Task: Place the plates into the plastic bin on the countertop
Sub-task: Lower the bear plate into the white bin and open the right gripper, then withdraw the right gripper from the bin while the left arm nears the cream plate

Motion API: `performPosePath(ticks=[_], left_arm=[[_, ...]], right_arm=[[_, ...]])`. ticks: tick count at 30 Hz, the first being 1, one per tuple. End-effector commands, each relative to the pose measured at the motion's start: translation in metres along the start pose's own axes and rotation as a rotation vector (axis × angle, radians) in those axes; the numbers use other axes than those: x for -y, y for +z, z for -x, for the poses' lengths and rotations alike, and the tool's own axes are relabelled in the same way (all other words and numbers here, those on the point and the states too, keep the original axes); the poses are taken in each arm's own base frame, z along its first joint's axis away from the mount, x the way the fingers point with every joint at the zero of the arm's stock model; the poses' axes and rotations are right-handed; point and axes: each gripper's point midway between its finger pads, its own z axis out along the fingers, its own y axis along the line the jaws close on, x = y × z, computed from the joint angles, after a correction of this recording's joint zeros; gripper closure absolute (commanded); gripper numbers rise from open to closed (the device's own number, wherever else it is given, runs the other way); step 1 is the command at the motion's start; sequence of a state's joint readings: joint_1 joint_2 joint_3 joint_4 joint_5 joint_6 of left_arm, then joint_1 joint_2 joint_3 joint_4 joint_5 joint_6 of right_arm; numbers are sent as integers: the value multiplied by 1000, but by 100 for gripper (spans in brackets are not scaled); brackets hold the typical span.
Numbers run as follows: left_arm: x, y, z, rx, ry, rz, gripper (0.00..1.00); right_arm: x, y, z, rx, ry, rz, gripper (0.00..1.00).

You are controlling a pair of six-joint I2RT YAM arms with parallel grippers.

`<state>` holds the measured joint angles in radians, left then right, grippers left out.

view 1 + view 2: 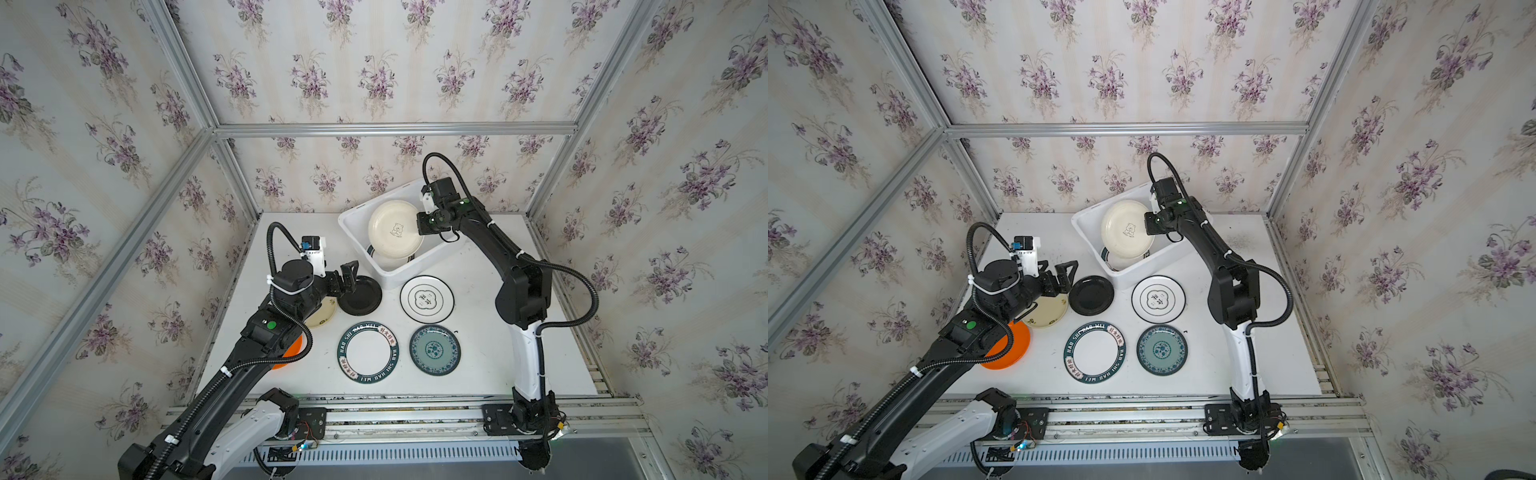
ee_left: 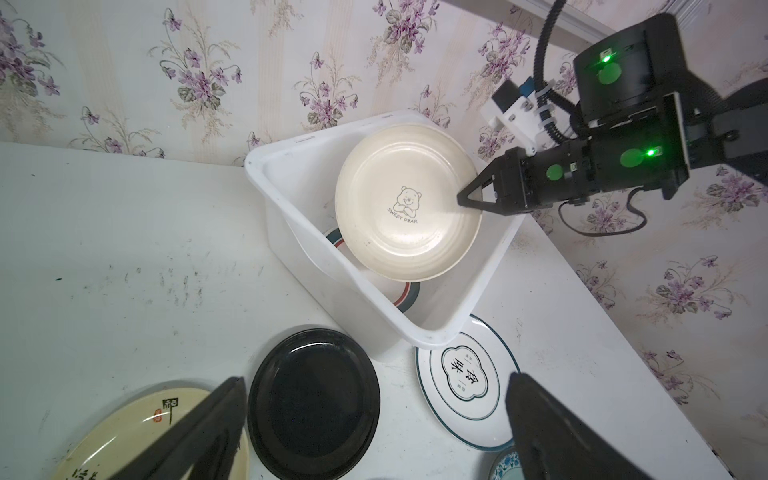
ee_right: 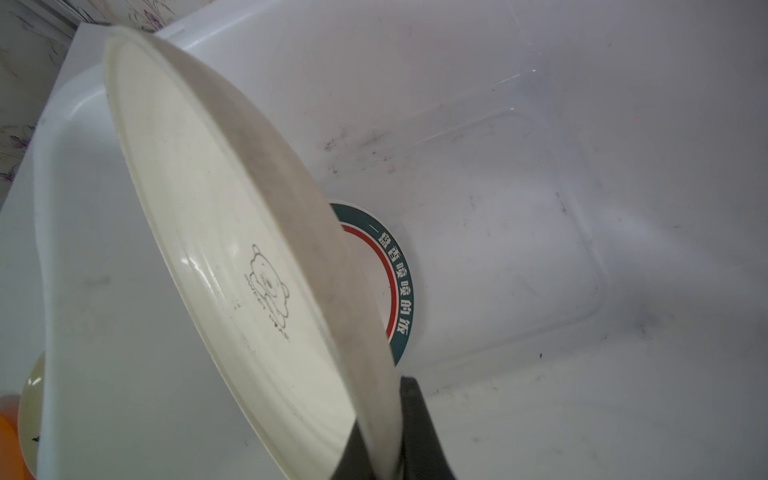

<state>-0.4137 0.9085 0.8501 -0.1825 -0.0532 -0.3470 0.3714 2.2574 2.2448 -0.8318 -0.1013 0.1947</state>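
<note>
The left arm (image 1: 257,332) hides much of the round orange plate (image 1: 1017,347) at lower left in both top views. The right gripper (image 2: 462,199) pinches the tilted cream bear-print plate (image 1: 395,228) over the white rectangular plastic bin (image 1: 348,227), upper centre; the left gripper (image 1: 350,272) gapes empty. Scuffed white countertop (image 1: 478,332), floral-papered walls (image 1: 374,62).

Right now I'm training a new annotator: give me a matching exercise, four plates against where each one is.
1 glossy black round plate
2 orange round plate
3 cream round plate with bear drawing
4 white round plate, teal-and-red rim

A tilted over the white plastic bin, in the right gripper
B flat on bin bottom
C on white countertop beside bin
D partly under left arm

Pairs: 1-C, 2-D, 3-A, 4-B
</note>
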Motion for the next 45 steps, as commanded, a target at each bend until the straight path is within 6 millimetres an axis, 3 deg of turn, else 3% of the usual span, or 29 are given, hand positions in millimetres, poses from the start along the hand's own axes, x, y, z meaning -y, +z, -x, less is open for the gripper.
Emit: performPosePath(ticks=[1,10,14,15,19,27,30,33,34,35,38,45], left_arm=[[-7,-6,17,41,36,57,1],[-13,-13,25,62,50,100,1],[-18,-10,21,53,60,128,1],[-19,-8,20,47,61,132,1],[-20,-2,18,32,61,134,1],[-17,6,18,11,60,122,1],[-17,6,17,11,60,122,1],[-17,5,17,12,61,122,1],[-18,5,16,12,62,125,1],[-19,5,16,11,65,128,1],[-22,4,13,10,64,143,1],[-30,3,4,-5,50,175,1]], right_arm=[[-2,12,1,-30,18,10,100],[5,52,-8,-91,29,-14,100],[8,53,-12,-104,8,-34,100],[12,69,-24,-140,5,-48,100],[14,74,-31,-162,-1,-59,100],[5,72,-30,-155,-38,-43,67],[0,65,-23,-133,-44,-28,49],[-3,62,-17,-111,-57,-12,38],[-7,43,-2,-62,-64,-5,34],[-7,38,4,-43,-66,-12,21],[-8,17,23,28,-74,-31,3],[-13,-49,53,153,-60,-69,1]])
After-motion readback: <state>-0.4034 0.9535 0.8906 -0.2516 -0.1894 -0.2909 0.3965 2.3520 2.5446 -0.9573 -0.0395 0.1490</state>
